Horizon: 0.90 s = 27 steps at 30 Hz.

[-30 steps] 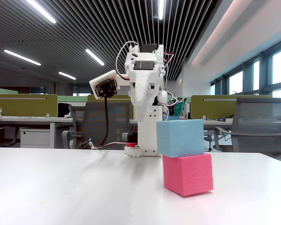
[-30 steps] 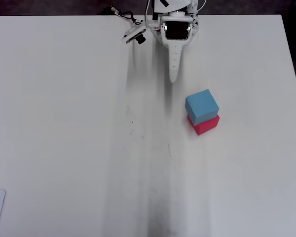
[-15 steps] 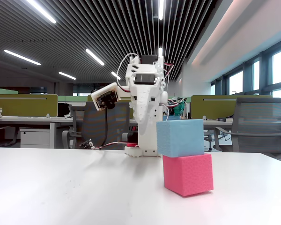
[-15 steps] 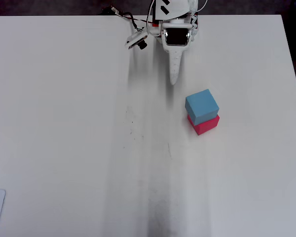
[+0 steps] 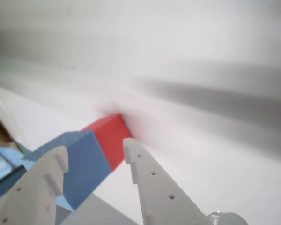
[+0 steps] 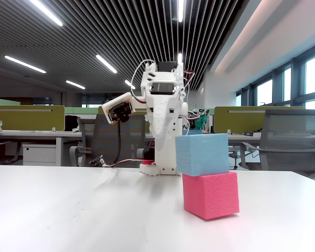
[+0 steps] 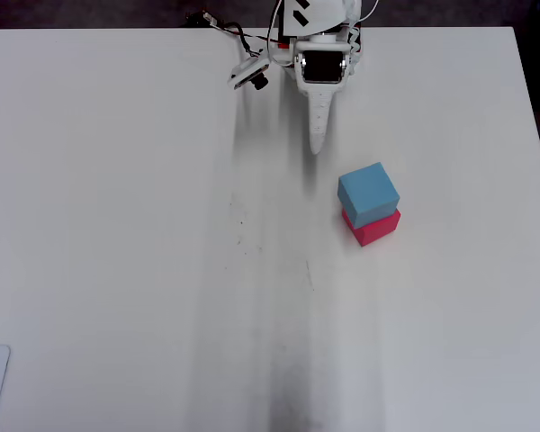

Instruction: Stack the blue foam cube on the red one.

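The blue foam cube [image 6: 202,154] sits on top of the red one [image 6: 210,194], and both stand on the white desk [image 6: 68,210], a little to the right of the arm's base in the fixed view. The two cubes have a fine spongy surface with small pores and sharp, straight edges; the blue one is set a little toward the left, so its side hangs slightly over the red one. In the overhead view the blue foam cube [image 7: 368,194] covers most of the red one [image 7: 375,228], which shows only as a thin pinkish-red border. The desk is smooth and matte, with faint grey streaks. The hand [image 5: 94,152] is made of white printed plastic with small round holes; its two pointed fingers [image 5: 150,180] stand apart and hold nothing, well away from the cubes.
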Each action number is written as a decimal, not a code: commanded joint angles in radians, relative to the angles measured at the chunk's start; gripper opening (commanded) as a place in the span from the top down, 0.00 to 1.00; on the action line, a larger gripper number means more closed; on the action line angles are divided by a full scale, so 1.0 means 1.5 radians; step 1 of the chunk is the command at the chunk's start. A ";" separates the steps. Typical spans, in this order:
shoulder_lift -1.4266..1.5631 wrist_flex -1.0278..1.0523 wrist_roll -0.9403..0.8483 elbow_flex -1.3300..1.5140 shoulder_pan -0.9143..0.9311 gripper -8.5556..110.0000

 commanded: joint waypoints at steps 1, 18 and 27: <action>0.004 -0.002 0.003 -0.004 -0.001 0.81; 0.004 -0.002 0.003 -0.004 -0.001 0.73; 0.004 -0.002 0.003 -0.004 -0.001 0.73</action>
